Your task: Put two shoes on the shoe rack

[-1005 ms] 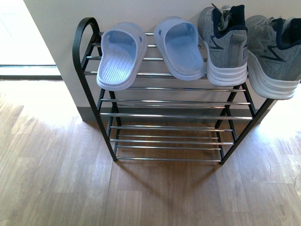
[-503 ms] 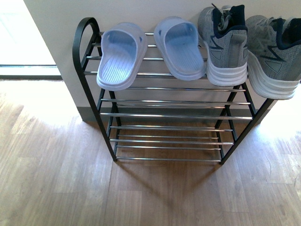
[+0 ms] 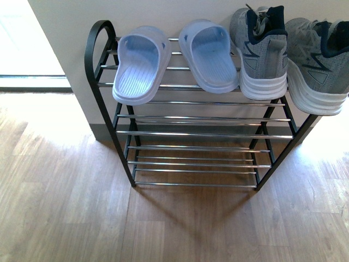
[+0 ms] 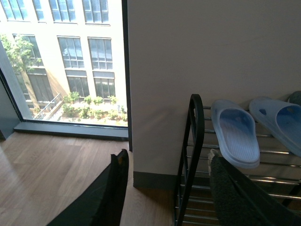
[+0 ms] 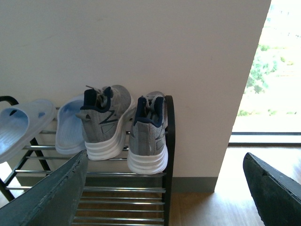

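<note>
Front view — right grey sneaker (image 3: 319, 65) cut by the frame edge, toes of both sneakers toward the wall; no arms visible. Left wrist view — second blue slide (image 4: 281, 120) cropped. Right wrist view — far slide (image 5: 19, 127) cropped.

- The shoe rack (image 3: 196, 134) stands on the wooden floor (image 3: 60, 207), its back against the wall (image 3: 163, 11).
- On its top shelf four shoes sit in a row, heels toward 6 o'clock.
- The left slide sandal (image 3: 139, 65) lies nearest the rack's 9 o'clock end; the right slide sandal (image 3: 210, 54) is just beside it at 3 o'clock.
- The left sneaker (image 3: 262, 52) follows, then the right sneaker (image 3: 319, 63) at the 3 o'clock end, heel overhanging the front bar.
- The lower shelves lie beneath.
- A window (image 4: 61, 61) lies at 9 o'clock of the wall.
</note>
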Controlling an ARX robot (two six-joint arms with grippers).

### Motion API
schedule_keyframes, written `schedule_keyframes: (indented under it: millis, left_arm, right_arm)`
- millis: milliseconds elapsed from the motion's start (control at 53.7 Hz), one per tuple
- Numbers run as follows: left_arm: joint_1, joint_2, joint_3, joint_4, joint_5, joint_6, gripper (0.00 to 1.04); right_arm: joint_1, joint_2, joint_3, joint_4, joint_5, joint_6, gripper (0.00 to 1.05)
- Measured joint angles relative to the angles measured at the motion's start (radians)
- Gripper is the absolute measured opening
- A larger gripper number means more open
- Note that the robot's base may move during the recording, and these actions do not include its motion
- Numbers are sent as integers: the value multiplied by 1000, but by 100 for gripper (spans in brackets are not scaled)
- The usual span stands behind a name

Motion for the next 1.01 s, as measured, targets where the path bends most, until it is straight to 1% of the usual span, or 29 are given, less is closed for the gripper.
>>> schedule_keyframes:
  millis: [149,223,242,261,316,1005]
  left_arm:
    - [0,0,0,0,0,0,76]
    - [0,0,0,0,0,0,90]
    - [0,0,0,0,0,0,96]
    - [0,0,0,0,0,2,97]
    - [0,0,0,0,0,2,95]
    - [0,0,0,0,0,3,95]
  right_arm:
    - [0,0,0,0,0,0,96]
    - [0,0,0,0,0,0,96]
    - [0,0,0,0,0,0,96]
    - [0,0,0,0,0,0,96]
    - [0,0,0,0,0,0,96]
    - [0,0,0,0,-3,0,96]
